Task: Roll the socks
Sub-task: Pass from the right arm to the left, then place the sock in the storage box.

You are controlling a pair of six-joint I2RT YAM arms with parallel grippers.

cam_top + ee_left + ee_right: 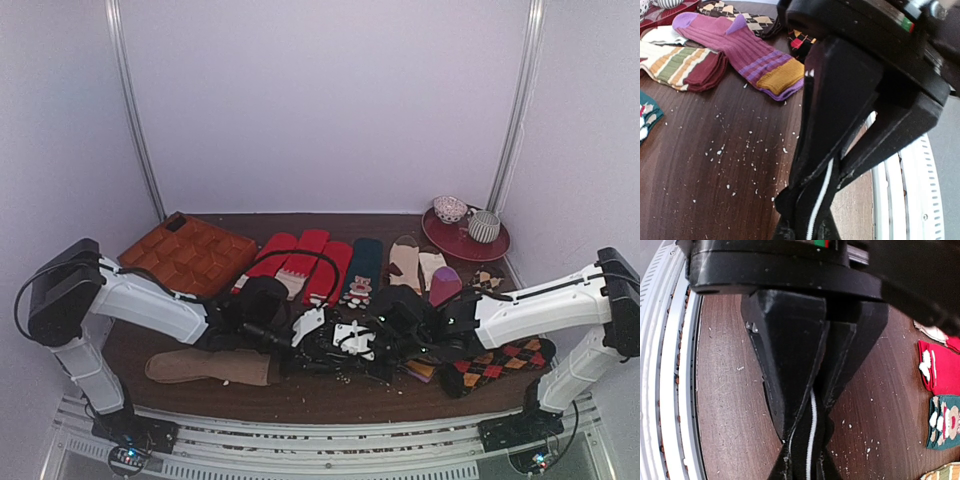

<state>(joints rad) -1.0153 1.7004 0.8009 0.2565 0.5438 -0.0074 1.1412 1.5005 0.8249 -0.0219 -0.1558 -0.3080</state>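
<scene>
Low over table [300,398], left claw [815,186] and right claw [810,426] pinch socks [812,221].

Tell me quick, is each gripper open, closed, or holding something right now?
Left gripper: closed, holding the black striped sock.
Right gripper: closed, also holding the black striped sock.

Both arms reach low and inward from their bases, meeting at the middle of the table. The left arm [150,305] stretches rightwards, wrist bent down, and its left gripper [300,335] has its jaws pressed together on the striped sock [821,192]. From the other side, the right arm [540,305] angles leftwards, and the right gripper [380,338] is clamped tight on the same dark fabric, the two sets of fingertips close together.
</scene>
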